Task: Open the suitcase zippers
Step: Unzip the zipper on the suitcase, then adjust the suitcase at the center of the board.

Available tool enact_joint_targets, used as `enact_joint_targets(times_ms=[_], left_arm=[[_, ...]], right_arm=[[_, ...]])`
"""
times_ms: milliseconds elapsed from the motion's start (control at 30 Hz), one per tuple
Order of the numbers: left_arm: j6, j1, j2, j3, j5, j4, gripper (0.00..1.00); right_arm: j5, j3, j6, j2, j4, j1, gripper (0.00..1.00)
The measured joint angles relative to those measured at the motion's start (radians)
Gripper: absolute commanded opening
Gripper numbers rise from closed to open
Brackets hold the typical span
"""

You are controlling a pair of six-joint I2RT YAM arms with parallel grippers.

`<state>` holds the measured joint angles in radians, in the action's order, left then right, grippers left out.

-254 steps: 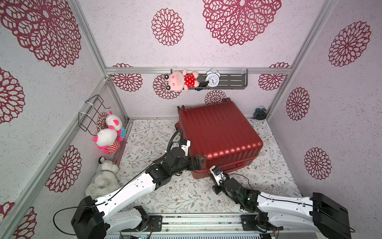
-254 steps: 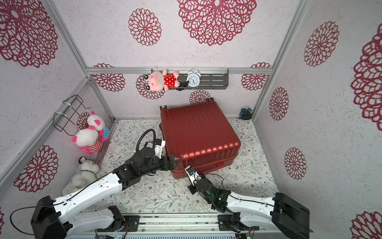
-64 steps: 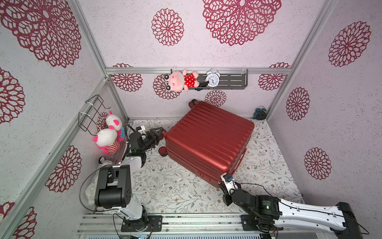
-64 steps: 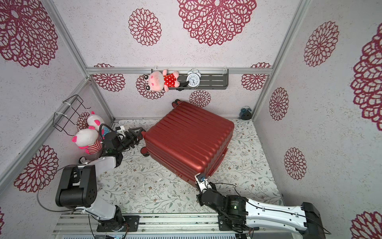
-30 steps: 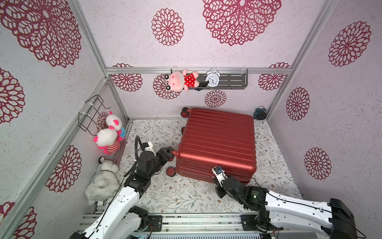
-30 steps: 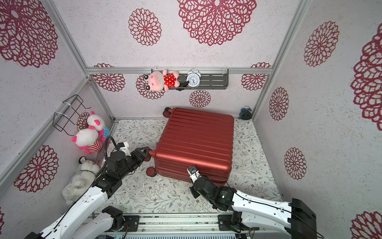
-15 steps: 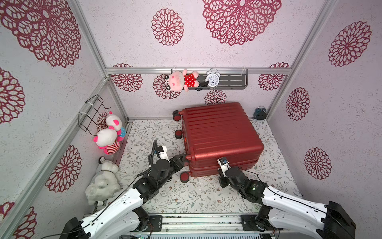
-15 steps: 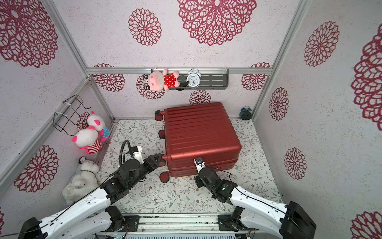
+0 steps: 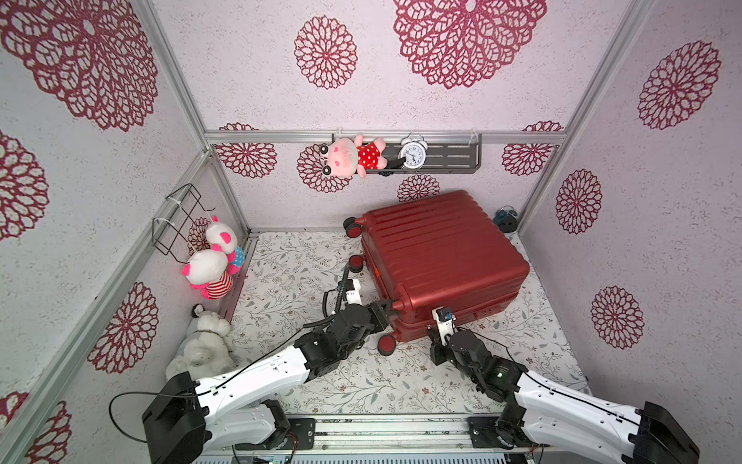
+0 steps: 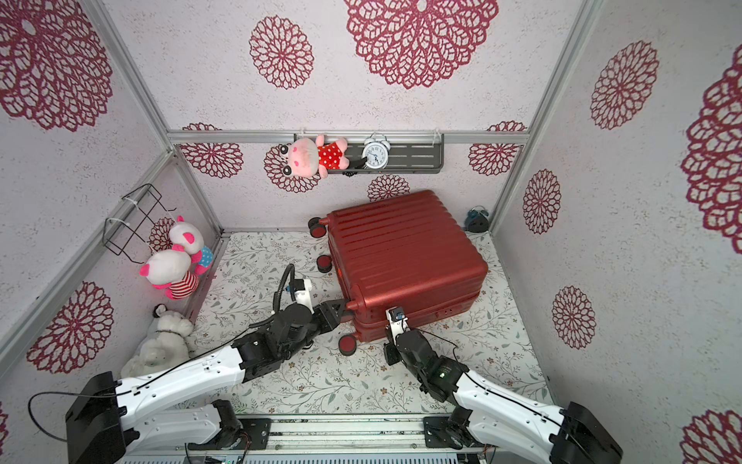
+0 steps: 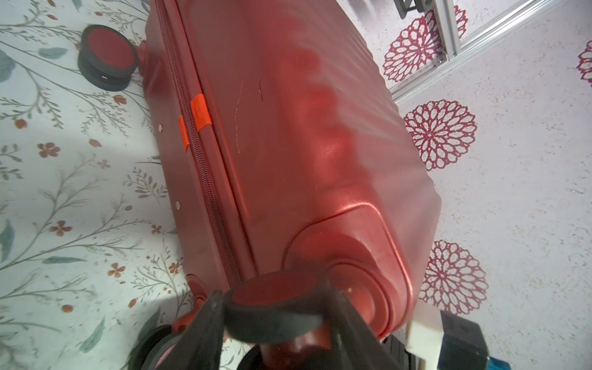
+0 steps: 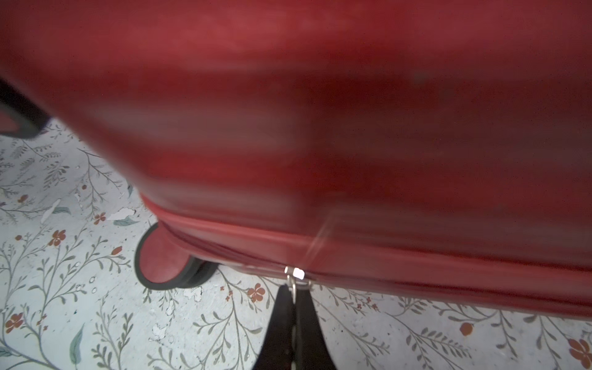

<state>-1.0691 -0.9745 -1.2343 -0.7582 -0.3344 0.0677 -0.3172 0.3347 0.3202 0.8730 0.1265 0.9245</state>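
Okay, far left: two pink-and-white plush toys [image 9: 208, 265] sit against the side wall by a wire basket [image 9: 176, 221], with a white plush bear [image 9: 204, 345] slumped below at the desk [image 9: 289, 277] edge. On the back wall, a shelf [image 9: 453, 154] holds a pink plush pig [image 9: 345, 158] and an alarm clock [image 9: 411, 154]. The left gripper [image 9: 386, 312] comes in from the near left. Its jaws are closed on a wheel [image 11: 272, 301] at the suitcase's near left corner, one finger against each side in the left wrist view. The suitcase [image 9: 441, 257] lies flat on the desk, ribbed face up, back right and close to the back wall in both top views. The zipper track [image 11: 205, 179] runs along the side seam, teeth meshed where the left wrist view shows it. The right gripper [image 12: 293, 296] sits low against the suitcase's near side, jaws pinched tight on the silver zipper pull [image 12: 296, 275]; the shell above is blurred. A small dark object [image 9: 506, 219] sits in the back right corner.
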Motion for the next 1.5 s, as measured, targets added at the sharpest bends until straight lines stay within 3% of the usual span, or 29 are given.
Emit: enact_joint_targets(times_ms=[300, 533, 667, 867, 1233, 1500], left_arm=[[-0.001, -0.022, -0.124, -0.049, 0.009, 0.118, 0.41], [0.015, -0.037, -0.161, -0.093, 0.043, 0.116, 0.80], [0.035, -0.082, -0.163, -0.097, 0.108, 0.049, 0.87], [0.068, -0.106, -0.132, -0.111, 0.118, -0.037, 0.89], [0.139, -0.095, 0.053, -0.162, 0.079, -0.222, 0.93], [0.188, 0.045, 0.066, -0.240, 0.241, -0.293, 0.94]], right_arm=[[-0.076, -0.018, 0.024, -0.009, 0.020, 0.012, 0.00], [-0.092, -0.031, 0.056, -0.025, 0.038, 0.026, 0.00], [-0.068, -0.038, 0.085, -0.025, 0.064, 0.041, 0.00], [-0.060, -0.051, 0.112, -0.027, 0.087, 0.042, 0.00], [-0.044, -0.082, 0.127, -0.103, 0.071, 0.043, 0.00], [-0.045, -0.084, 0.126, -0.185, -0.015, 0.051, 0.00]])
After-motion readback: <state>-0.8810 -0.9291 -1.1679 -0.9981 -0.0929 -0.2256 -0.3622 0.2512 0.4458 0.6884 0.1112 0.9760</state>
